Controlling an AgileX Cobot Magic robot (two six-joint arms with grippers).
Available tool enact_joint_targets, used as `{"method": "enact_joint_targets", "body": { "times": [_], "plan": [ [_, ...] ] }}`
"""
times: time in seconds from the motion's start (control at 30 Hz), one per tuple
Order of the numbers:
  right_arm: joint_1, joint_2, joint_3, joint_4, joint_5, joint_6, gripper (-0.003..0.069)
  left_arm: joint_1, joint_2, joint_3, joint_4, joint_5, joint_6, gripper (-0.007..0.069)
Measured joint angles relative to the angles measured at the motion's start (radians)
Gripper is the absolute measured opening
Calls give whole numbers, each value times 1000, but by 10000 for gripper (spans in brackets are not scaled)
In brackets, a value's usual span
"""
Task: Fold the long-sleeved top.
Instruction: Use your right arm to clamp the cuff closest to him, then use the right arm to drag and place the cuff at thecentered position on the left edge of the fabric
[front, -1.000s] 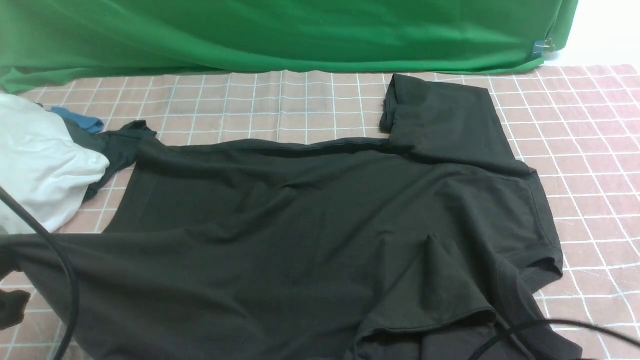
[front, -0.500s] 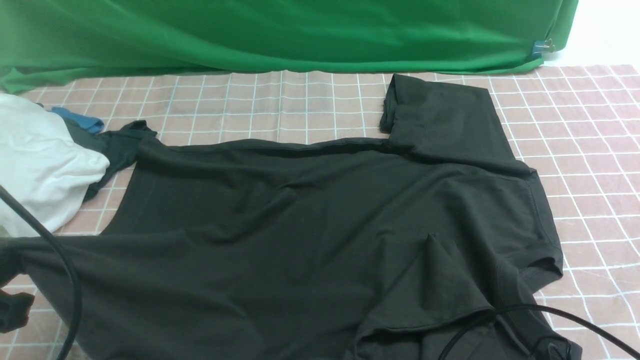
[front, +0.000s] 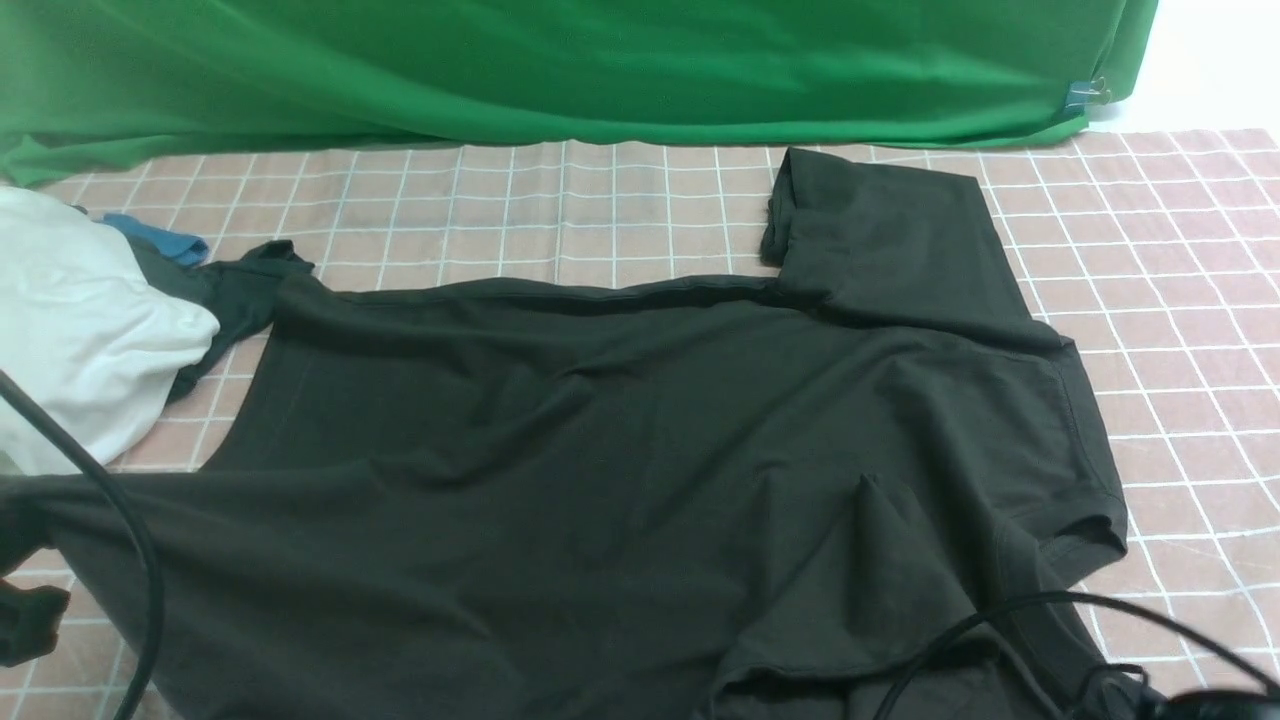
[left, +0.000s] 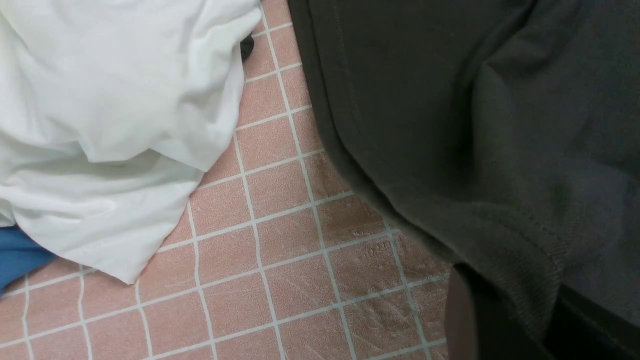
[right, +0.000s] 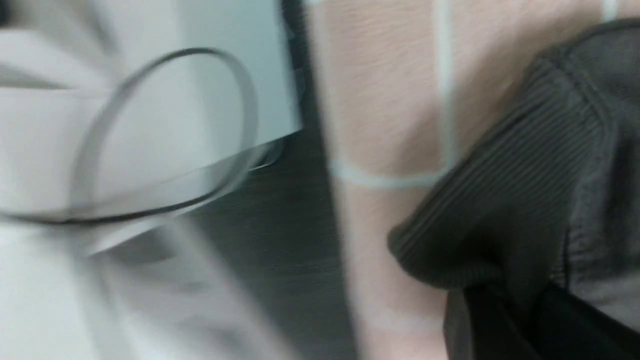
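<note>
While the white cloth bundle (front: 80, 320) sits at the far left with a blue piece (front: 160, 243) peeking out behind it, the left gripper (left: 520, 325) is close by at the near left side. It is shut tight and has the hem of the long-sleeved top (front: 640, 450) pinched in it. The hem there is pulled out to the left and lifted a little off the pink checked cloth (front: 500, 210). The top is big and black. It lies spread out across the middle of the checked cloth, mostly flat with soft wrinkles. Further right, one sleeve (front: 890, 240) lies flat and points to the back. Nearer the front, a flap of the top is bunched up in a little peak. At the near right corner is the right gripper (right: 505, 320). That picture is blurry, but the fingers look closed on a ribbed edge (right: 500, 200) of the top, which bunches right into them. I think the folding has hardly started. No neat fold shows yet, so every fold is still to do.
</note>
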Motion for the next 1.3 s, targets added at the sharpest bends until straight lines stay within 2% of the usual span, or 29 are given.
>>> {"method": "enact_joint_targets", "body": {
  "times": [0.1,0.17,0.2,0.23,0.27,0.33,0.43,0.53,0.63,0.67,0.77,0.9,0.97,1.1,1.13,1.3],
  "plan": [
    [0,-109,-64,199,213,-63,97,0,0,0,0,0,0,38],
    [1,-150,-77,254,249,-68,97,0,0,0,0,2,0,38],
    [1,-213,-90,335,276,-79,97,0,0,0,0,9,0,38],
    [1,-221,-91,344,279,-80,97,0,0,0,0,9,0,38],
    [1,-275,-94,411,293,-84,97,0,0,0,0,22,0,38],
    [1,-323,-95,461,303,-55,97,0,0,0,0,41,0,38],
    [1,-358,-98,455,309,22,97,0,0,0,0,64,5,38],
    [1,-368,-119,240,316,216,97,0,0,0,3,87,6,38],
    [0,-356,-149,8,319,339,97,0,0,0,3,90,6,38],
    [-8,-338,-182,-125,319,386,97,0,0,0,4,90,6,38],
    [-47,-279,-264,-294,306,381,97,0,0,0,4,90,6,38],
    [-109,-199,-360,-395,233,308,97,0,0,0,4,90,8,38],
    [-174,-122,-440,-450,127,232,97,0,0,0,4,93,8,38],
    [-272,-6,-544,-474,-61,117,97,0,0,0,4,112,9,38],
    [-277,-6,-549,-474,-61,117,97,0,0,0,4,113,9,38],
    [-363,120,-632,-481,-266,14,97,0,0,0,4,149,10,38]
  ]
}}
